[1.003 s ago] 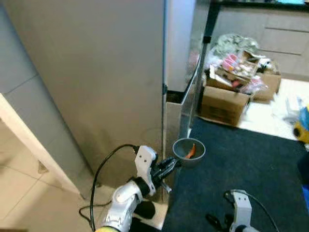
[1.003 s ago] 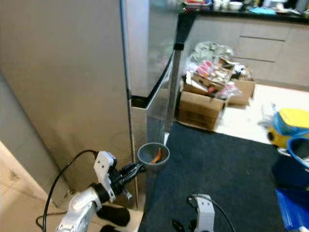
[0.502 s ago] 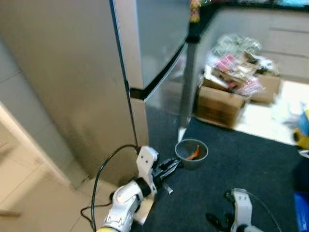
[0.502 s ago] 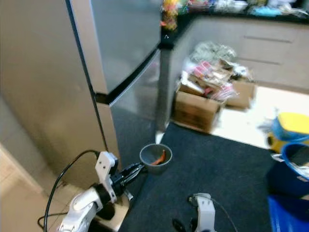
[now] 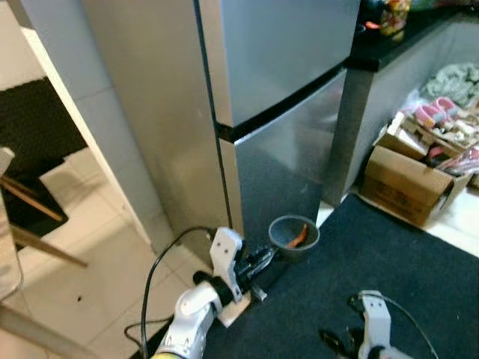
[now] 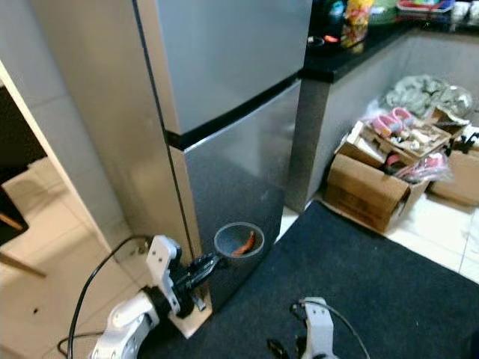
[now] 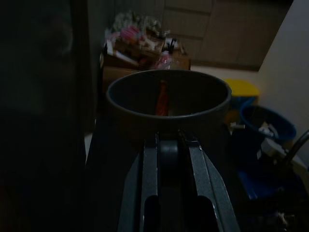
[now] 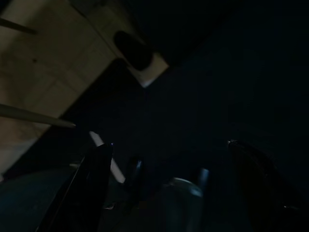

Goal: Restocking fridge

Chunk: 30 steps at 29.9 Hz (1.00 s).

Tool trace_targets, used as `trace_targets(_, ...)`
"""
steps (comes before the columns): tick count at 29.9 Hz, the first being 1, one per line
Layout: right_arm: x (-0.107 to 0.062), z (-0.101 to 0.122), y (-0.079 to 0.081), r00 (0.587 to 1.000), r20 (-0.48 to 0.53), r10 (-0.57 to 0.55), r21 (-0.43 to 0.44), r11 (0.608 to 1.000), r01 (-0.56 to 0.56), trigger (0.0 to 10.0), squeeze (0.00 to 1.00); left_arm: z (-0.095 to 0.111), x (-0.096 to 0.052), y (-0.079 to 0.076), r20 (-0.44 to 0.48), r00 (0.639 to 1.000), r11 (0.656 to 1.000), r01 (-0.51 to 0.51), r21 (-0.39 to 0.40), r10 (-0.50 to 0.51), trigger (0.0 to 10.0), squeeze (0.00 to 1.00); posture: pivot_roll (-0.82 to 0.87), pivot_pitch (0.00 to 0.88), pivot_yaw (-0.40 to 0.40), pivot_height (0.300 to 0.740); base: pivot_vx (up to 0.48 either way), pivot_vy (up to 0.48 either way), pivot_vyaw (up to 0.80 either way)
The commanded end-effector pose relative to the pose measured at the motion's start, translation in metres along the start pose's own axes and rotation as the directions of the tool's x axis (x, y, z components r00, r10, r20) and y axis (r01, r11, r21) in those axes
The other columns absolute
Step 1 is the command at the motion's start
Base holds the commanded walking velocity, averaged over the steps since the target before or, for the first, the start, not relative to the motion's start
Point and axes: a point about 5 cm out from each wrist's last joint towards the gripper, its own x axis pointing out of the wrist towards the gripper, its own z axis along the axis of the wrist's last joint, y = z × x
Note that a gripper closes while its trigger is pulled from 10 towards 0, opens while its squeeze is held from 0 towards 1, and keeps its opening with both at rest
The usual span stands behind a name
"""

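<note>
With the view now swung round to face the fridge [image 5: 284,82] front, the left end effector [image 5: 263,259] stays clamped on the short handle of a grey bowl [image 5: 293,237] holding an orange piece, before the lower door.

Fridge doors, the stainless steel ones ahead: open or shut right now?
Shut. Both doors of the stainless steel fridge sit flush, with only a thin dark seam between upper and lower door; no interior shows.

Silver left arm [image 5: 196,303] is wearing a white wrist block, looping black cable; end effector [image 5: 263,259] fingers are showing black.
</note>
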Motion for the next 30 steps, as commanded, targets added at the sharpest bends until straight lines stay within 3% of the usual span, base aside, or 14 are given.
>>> trace_targets(1,0.002,-0.004,0.006,1.000,-0.014,0.021,-0.006,1.000,-0.021,10.0,0.00,-0.005,-0.004,0.001,-0.005,1.000,1.000,-0.020,-0.013,0.020,10.0,0.00,-0.03,0.027,-0.004,0.740,0.000,0.000,0.80)
trace_targets(13,0.002,0.001,0.004,1.000,-0.015,0.024,-0.047,0.999,-0.024,10.0,0.00,-0.013,-0.014,0.009,-0.031,0.995,0.996,-0.092,-0.010,0.092,10.0,0.00,-0.03,0.027,-0.011,0.740,0.000,0.000,0.80)
trace_targets(24,0.005,0.008,0.005,1.000,0.000,0.026,-0.062,0.998,-0.026,10.0,0.00,-0.008,-0.031,0.029,-0.019,0.985,0.985,-0.172,0.021,0.173,10.0,0.00,-0.02,0.035,-0.014,0.740,0.000,0.000,0.79)
trace_targets(30,0.005,0.010,0.004,1.000,0.013,0.001,-0.069,0.998,0.000,10.0,0.00,-0.008,-0.032,0.030,-0.020,0.983,0.983,-0.180,0.026,0.180,10.0,0.00,-0.02,0.036,-0.013,0.740,0.000,0.000,0.79)
